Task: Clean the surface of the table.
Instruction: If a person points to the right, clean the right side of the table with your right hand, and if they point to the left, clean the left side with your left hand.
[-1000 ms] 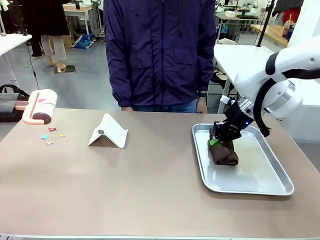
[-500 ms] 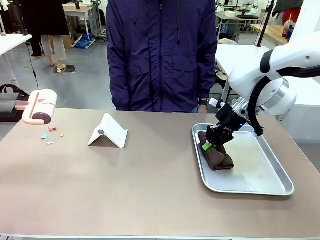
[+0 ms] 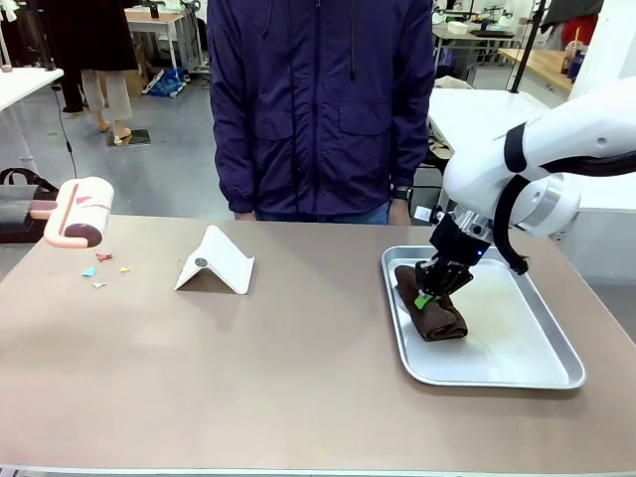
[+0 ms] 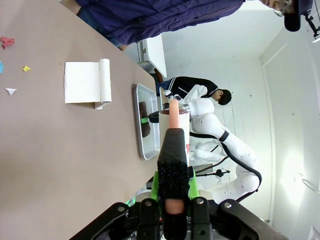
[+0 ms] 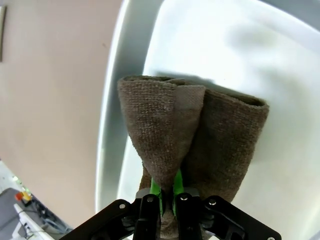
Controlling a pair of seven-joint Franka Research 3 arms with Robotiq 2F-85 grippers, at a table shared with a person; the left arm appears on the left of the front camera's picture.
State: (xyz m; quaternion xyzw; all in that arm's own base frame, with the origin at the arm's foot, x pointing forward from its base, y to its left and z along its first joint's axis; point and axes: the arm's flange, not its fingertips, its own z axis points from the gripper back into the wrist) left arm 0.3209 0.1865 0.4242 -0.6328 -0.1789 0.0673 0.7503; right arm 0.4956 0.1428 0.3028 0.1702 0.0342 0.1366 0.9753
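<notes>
The right claw (image 3: 429, 295) is pinching a fold of the brown terry cloth (image 3: 437, 316) between tightly closed jaws, right over the silver metal tray (image 3: 517, 376), so the wiping of the tray is under way. Next it is likely needing to keep sliding the cloth over the tray's inside; the brownish-taupe table (image 3: 298, 368) is spreading beneath and to this claw's left, toward the coloured paper scraps (image 3: 99, 270) well away. The left claw (image 4: 172, 200) is clamping the pink lint roller (image 4: 172, 160). Compared with a second ago, the cloth is lying nearer the tray's left wall, the right claw having moved with it.
</notes>
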